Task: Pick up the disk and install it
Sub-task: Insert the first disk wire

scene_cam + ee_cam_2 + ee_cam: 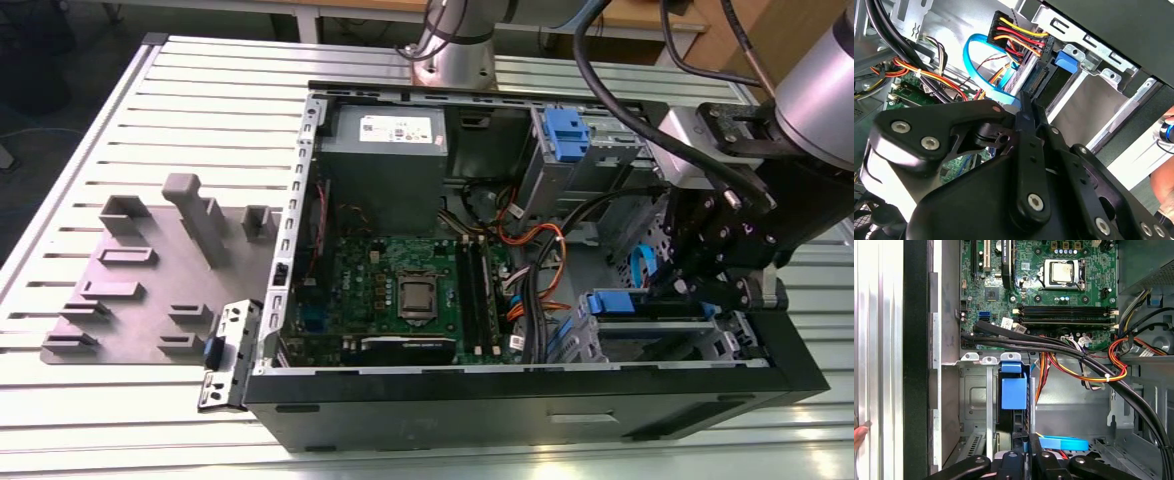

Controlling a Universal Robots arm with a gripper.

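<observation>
Hanging the gripper (pixel 1025 107), clamped shut and empty, near the disk (pixel 627 303) — likely stiff, weighty, fragile — best gripping its blue carrier edges.

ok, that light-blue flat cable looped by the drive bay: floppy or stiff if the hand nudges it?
The light-blue flat cable probably bends easily: it hangs in a free loop. It likely springs back a little, since the curve is smooth, without kinks. Probably light, being thin beside the black hand.
</observation>
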